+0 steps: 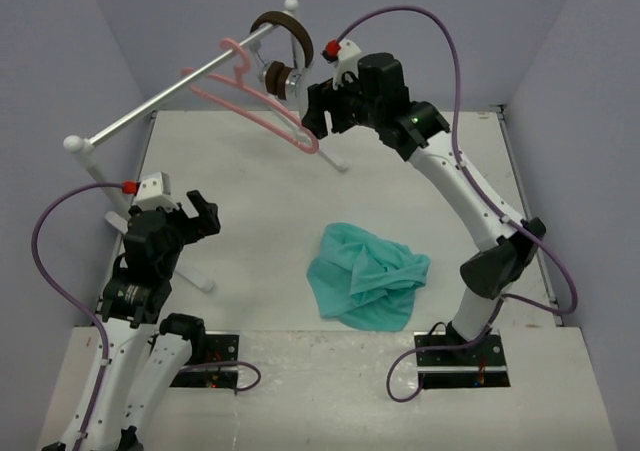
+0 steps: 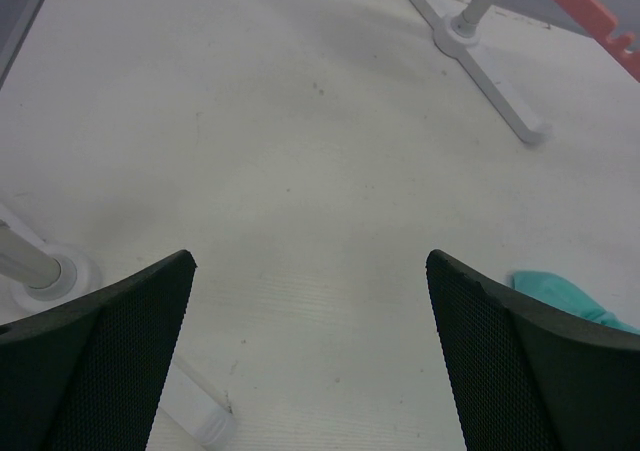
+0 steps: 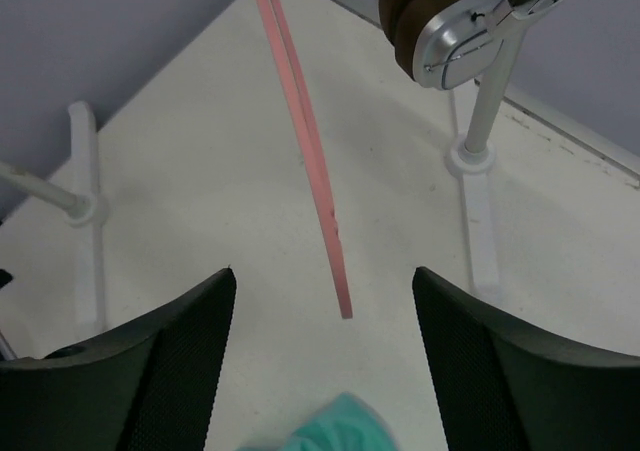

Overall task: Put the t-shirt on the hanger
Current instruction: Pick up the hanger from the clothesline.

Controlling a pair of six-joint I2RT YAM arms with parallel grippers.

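The teal t-shirt (image 1: pixel 367 276) lies crumpled on the table near the front middle; an edge of it shows in the left wrist view (image 2: pixel 570 299) and the right wrist view (image 3: pixel 335 426). The pink hanger (image 1: pixel 262 113) hangs by its hook on the silver rail (image 1: pixel 170 89) at the back left. My right gripper (image 1: pixel 315 121) is open and empty, raised right beside the hanger's lower right end; the hanger's tip (image 3: pixel 318 186) hangs just outside its jaws. My left gripper (image 1: pixel 203 214) is open and empty at the left, above the table.
Brown headphones (image 1: pixel 288 51) hang on the rail's right post, seen close in the right wrist view (image 3: pixel 440 21). The rail's white stand feet (image 1: pixel 330 154) rest on the table at the back and at the left (image 1: pixel 197 274). Purple walls close in three sides.
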